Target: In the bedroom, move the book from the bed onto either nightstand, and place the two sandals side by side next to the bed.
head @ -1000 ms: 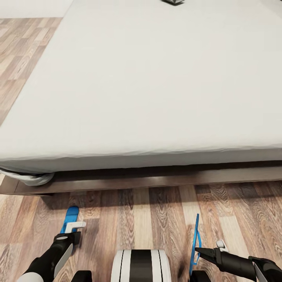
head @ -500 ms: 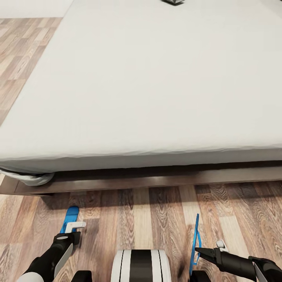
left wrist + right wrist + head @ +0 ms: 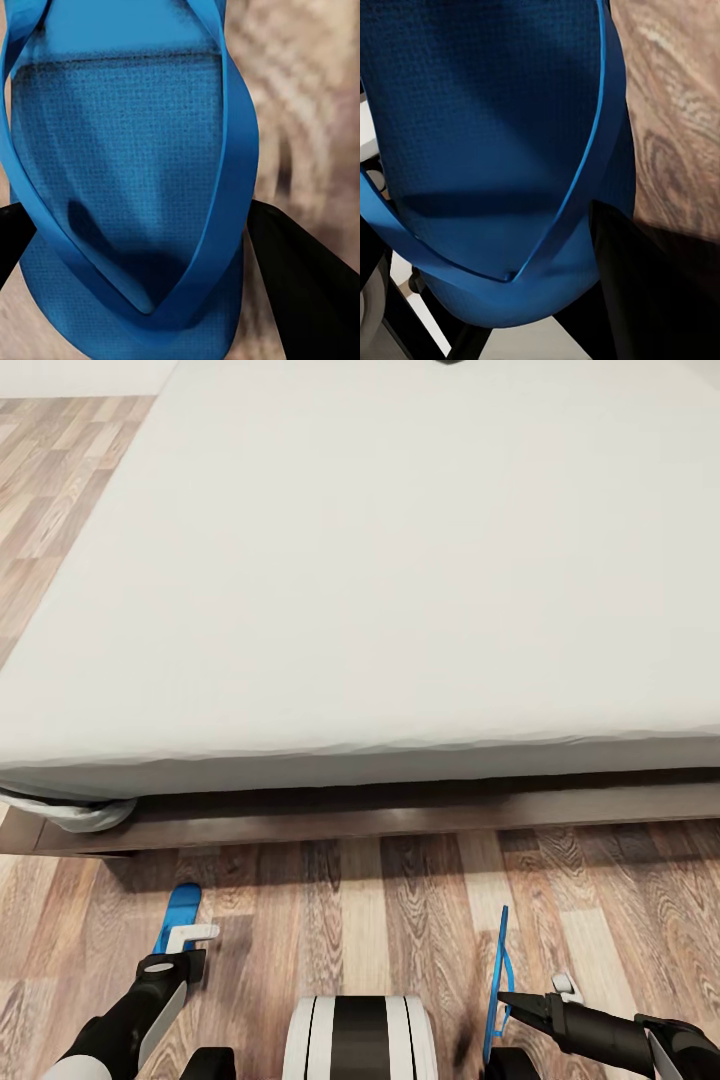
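Left sandal (image 3: 180,913) clamped flat in left gripper (image 3: 178,952); right sandal (image 3: 497,980) held on edge, apparently pinched by right gripper (image 3: 512,1002). Both over wood floor (image 3: 380,920), beside bed (image 3: 380,610).

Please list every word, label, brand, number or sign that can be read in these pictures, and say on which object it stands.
There is no readable text.
Left sandal: plain blue sole and straps, no brand or size mark visible.
Right sandal: plain blue as well, no mark.
Bed: white mattress and dark frame, unmarked.
Dark object at the bed's far edge: cut off, nothing legible.
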You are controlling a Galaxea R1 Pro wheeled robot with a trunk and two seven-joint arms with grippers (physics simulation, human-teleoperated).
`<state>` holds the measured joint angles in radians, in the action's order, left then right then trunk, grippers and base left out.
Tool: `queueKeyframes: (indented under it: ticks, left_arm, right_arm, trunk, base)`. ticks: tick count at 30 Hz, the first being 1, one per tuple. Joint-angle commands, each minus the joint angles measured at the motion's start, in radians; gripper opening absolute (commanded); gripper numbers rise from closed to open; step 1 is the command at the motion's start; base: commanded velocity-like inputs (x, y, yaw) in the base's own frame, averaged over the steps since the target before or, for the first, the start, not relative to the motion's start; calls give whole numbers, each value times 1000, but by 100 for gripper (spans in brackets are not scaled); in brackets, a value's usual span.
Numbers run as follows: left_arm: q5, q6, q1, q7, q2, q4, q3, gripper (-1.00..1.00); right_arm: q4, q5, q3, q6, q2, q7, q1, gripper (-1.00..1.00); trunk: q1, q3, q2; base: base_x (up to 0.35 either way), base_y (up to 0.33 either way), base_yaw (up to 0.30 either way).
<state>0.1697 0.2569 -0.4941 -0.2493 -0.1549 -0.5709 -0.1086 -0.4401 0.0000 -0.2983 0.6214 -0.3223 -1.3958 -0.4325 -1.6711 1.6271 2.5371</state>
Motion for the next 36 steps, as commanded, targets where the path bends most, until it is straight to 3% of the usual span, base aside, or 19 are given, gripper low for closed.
queueKeyframes:
  ticks: [1,16,20,36]
  left_arm:
    - [38,41,0,21,-2,0,-16,-100]
    - [37,39,0,22,-2,-1,-16,-100]
    - [37,40,0,22,-1,-1,-16,-100]
    - [38,39,0,22,0,-1,-16,-100]
  right_arm:
    - [-1,0,-2,11,0,-3,0,-100]
    - [-1,0,-2,11,0,-3,0,-100]
    - [-1,0,-2,11,0,-3,0,-100]
    - [0,0,-2,11,0,-3,0,-100]
  trunk:
    - [0,0,0]
    - [0,0,0]
    - [1,-15,-1]
    - [2,-19,-1]
  base:
    - [0,0,0]
    - [0,0,0]
    - [0,0,0]
    - [0,0,0]
